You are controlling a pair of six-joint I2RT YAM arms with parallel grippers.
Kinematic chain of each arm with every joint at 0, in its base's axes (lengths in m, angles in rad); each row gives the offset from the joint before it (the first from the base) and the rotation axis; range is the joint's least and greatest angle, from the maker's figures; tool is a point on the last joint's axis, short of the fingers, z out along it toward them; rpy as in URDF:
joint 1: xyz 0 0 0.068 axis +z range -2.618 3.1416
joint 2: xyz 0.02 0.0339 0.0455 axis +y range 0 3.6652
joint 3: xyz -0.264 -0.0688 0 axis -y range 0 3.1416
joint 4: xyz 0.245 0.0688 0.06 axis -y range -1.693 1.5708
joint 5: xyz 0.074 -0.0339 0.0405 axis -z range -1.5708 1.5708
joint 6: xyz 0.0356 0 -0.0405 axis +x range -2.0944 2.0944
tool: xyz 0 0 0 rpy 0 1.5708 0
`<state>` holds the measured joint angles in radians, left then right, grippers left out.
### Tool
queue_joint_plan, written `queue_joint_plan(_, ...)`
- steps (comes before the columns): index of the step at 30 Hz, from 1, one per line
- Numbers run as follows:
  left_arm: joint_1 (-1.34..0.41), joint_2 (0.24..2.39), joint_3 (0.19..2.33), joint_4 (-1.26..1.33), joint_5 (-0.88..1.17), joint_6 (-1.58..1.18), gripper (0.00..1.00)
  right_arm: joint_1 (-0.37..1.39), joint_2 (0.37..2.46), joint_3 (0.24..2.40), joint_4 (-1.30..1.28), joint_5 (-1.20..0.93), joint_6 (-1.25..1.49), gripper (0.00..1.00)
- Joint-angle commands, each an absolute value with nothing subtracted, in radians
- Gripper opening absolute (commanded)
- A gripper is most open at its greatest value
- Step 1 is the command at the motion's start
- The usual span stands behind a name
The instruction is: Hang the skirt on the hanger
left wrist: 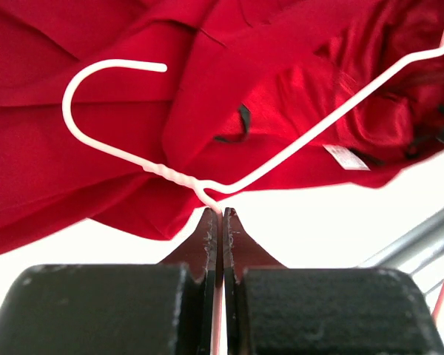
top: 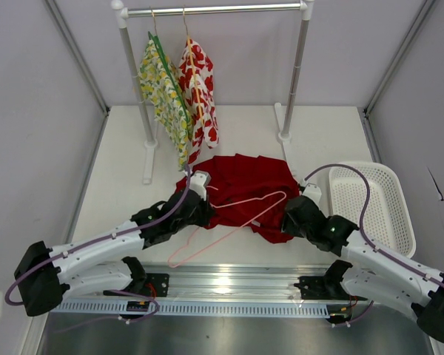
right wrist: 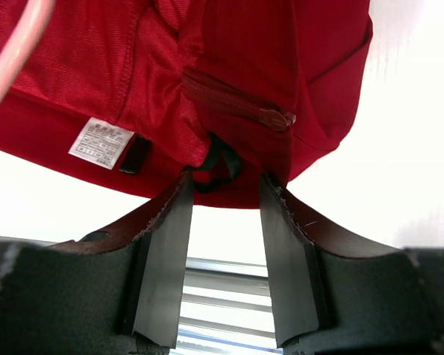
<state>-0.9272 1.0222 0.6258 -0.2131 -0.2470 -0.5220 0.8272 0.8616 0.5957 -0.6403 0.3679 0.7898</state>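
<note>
— What are the arms doing at the near end?

— The left gripper [left wrist: 220, 214] has its jaws pressed together on the wire of the hanger [left wrist: 170, 173], pinching it just below the twisted neck. The hook curls out to the left over red cloth.

— And the right one?

— The right gripper [right wrist: 226, 181] has its jaws spread at the near edge of the skirt [top: 244, 181]. A black loop [right wrist: 218, 166] hangs from the hem between the fingertips, with a white label [right wrist: 100, 142] sewn in to the left of it.

— Where's the skirt?

— Crumpled on the table [top: 118, 192], mid-way, between the two grippers. The hanger lies across its near part, one corner reaching out near-left over bare table.

— Further back?

— A white basket [top: 370, 166] sits right of the skirt. At the far end stands a rack [top: 214, 10] with a yellow-green floral garment [top: 163, 92] and a white one with red flowers [top: 200, 89] hanging side by side.
</note>
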Motion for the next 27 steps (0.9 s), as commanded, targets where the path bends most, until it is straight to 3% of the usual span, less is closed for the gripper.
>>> queue_joint_plan(1, -0.945, 0.979, 0.612, -0.241, -0.169, -0.517, 0.00, 0.827, 0.865, 0.580, -0.661, 0.380, 0.811, 0.47)
queue_joint_plan(12, -0.988, 0.841, 0.519, -0.368, -0.208, -0.592, 0.00, 0.766, 0.868, 0.591, -0.620, 0.350, 0.784, 0.49)
queue_joint_plan(18, -1.000, 0.700, 0.465, -0.342, -0.347, -0.588, 0.00, 0.732, 0.887, 0.603, -0.621, 0.321, 0.776, 0.38)
queue_joint_plan(23, -1.003, 0.667, 0.460, -0.286, -0.420, -0.560, 0.00, 0.730, 0.833, 0.663, -0.637, 0.288, 0.767, 0.45)
queue_joint_plan(27, -1.028, 0.684, 0.468, -0.215, -0.500, -0.503, 0.00, 0.709, 0.816, 0.753, -0.632, 0.207, 0.741, 0.59)
